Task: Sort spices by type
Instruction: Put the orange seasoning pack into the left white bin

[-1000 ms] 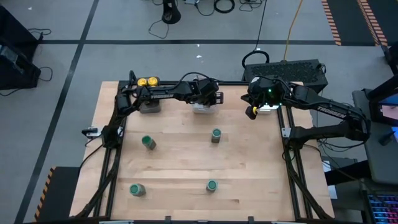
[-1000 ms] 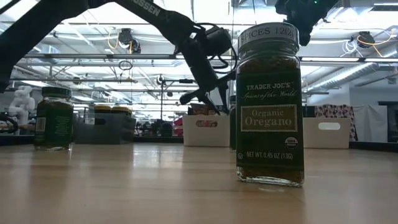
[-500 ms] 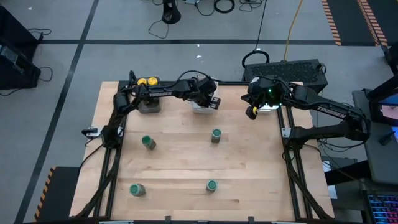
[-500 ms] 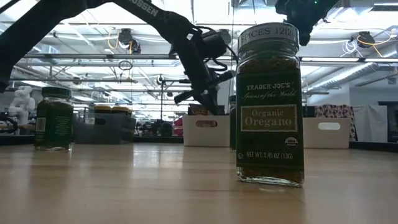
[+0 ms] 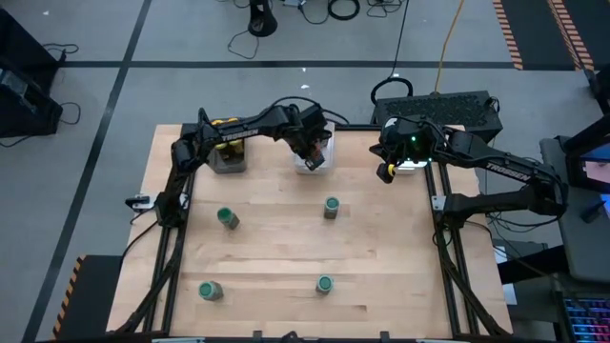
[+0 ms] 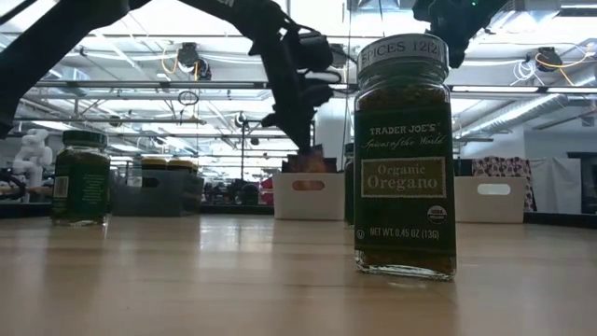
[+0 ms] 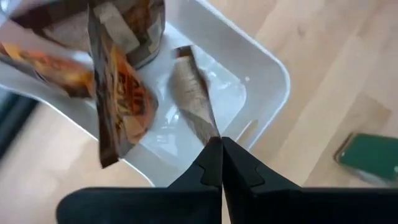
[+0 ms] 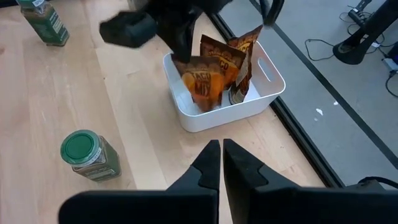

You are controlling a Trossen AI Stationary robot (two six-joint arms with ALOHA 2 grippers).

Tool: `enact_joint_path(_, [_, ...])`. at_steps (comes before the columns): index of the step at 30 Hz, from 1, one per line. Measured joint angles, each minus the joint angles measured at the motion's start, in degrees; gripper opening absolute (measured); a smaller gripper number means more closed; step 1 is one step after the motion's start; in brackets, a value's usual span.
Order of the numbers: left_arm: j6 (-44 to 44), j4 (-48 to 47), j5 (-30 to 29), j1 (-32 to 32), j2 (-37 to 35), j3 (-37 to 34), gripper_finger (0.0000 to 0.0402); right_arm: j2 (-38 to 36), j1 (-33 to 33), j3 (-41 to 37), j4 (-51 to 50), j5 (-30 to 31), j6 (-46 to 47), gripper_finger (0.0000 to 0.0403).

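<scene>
Plywood table [image 5: 276,248] on grey floor; left gripper [image 7: 219,163] pinches packet [image 7: 194,99], right gripper [image 8: 220,163] clenched empty.

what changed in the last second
The left gripper turned and rose a little over the white tray and shut, its tips now at a packet inside; a grip isn't certain. The right gripper, shut, and the four green-lidded jars stayed put.
</scene>
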Motion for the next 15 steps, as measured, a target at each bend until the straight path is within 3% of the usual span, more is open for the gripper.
enact_joint_path(9, [11.9,-4.2,-1.6,0.8,0.0,0.8,0.0002,0.0,0.0,0.0,0.1,0.0,0.0,0.0000])
enact_joint_path(15, [17.6,-5.4,-11.5,1.1,0.0,0.7,0.0002,0.0,0.0,0.0,0.1,0.0,0.0,0.0000])
